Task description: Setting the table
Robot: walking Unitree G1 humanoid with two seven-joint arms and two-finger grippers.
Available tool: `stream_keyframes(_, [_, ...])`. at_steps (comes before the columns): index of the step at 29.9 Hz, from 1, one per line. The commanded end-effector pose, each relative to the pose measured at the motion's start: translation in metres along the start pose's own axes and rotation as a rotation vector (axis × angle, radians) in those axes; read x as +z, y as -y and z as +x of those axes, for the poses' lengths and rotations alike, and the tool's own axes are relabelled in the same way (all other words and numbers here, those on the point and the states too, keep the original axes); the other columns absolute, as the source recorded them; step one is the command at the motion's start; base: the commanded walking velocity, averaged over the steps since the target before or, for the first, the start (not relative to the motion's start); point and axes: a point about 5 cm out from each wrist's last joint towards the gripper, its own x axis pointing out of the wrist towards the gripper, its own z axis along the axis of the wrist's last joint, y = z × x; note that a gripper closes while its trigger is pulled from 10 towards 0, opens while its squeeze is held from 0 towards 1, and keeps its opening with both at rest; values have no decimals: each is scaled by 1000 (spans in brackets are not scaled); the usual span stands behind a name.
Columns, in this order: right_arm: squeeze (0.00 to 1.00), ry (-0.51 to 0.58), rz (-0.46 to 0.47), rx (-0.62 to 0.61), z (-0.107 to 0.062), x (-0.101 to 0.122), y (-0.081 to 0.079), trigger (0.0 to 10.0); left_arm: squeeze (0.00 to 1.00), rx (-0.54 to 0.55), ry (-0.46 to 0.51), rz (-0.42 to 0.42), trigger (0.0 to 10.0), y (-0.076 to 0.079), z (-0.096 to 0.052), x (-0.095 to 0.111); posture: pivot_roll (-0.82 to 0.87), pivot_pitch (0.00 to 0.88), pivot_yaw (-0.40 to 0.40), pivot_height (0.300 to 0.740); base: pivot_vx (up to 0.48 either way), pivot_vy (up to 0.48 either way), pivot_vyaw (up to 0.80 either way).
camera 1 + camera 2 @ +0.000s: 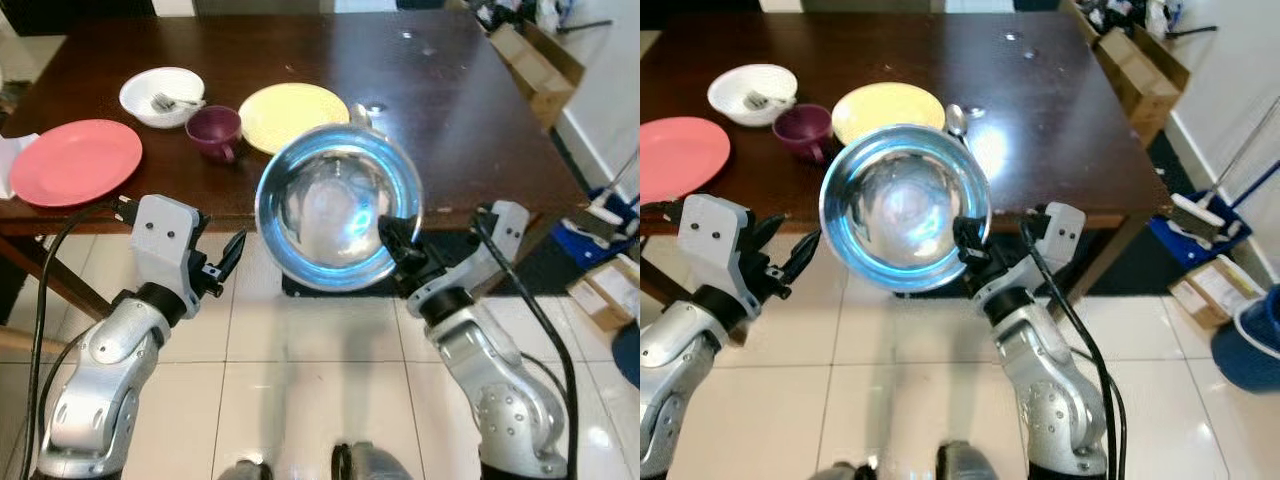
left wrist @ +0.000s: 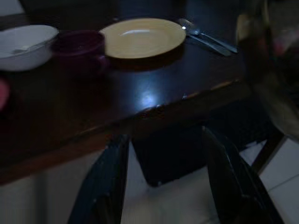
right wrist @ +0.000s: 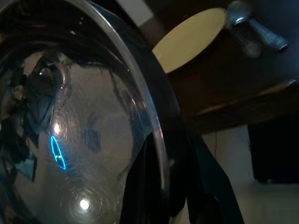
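**At Table Edge: Steel Bowl Held Above Floor, Place Settings on Tabletop**

Before the near edge of the dark wooden table (image 1: pixel 470 120), the right gripper (image 1: pixel 392 235) holds a large steel bowl (image 1: pixel 335 210) by its rim. The two black fingers are closed on the rim, one inside the bowl and one outside, as the right wrist view confirms. The bowl is tilted, with its open face turned up toward the head camera. It hangs over the white tiled floor (image 1: pixel 300 380) and overlaps the table's near edge in the head views; no part of it rests on the tabletop.

The left gripper (image 1: pixel 228 258) is raised in front of the table edge, to the left of the bowl and apart from it. Its fingers are spread and hold nothing; the left wrist view shows a clear gap between them.

Items on the tabletop, left to right:

- A pink plate (image 1: pixel 75 160) lies near the left front corner.
- A white bowl (image 1: pixel 160 95) sits behind it, with a utensil (image 1: pixel 170 101) inside.
- A maroon mug (image 1: pixel 214 132) stands just beside the white bowl.
- A yellow plate (image 1: pixel 292 115) lies just right of the mug.
- A spoon (image 1: pixel 955 120) lies at the right side of the yellow plate.

Cardboard boxes (image 1: pixel 535 65) stand on the floor beyond the table's right side.
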Motion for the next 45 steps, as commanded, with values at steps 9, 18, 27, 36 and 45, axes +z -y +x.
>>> stream_keyframes(9, [0, -128, -40, -25, -9, -31, 15, 10000, 404, 64, -92, -29, 10000, -5, -6, -31, -93, 95, 45, 740, -286, 0, 0])
stream_keyframes(18, [0, -296, -86, -197, -38, -69, 72, 10000, 412, 199, -272, -37, 10000, -15, -22, -84, -103, 90, 30, 740, -87, 0, 0])
stream_keyframes(27, [0, -362, 27, -249, -65, -101, 98, 10000, 384, 308, -494, -53, 10000, -30, -61, -151, -107, 87, 31, 740, 0, 0, 0])
stream_keyframes(36, [0, -353, 15, -271, -63, -105, 107, 10000, 365, 307, -555, -141, 10000, -21, -72, -172, -111, 87, 34, 740, 0, 0, 0])
stream_keyframes(45, [0, -349, 8, -254, -62, -108, 107, 10000, 353, 299, -574, -125, 10000, -21, -69, -179, -113, 93, 29, 740, 0, 0, 0])
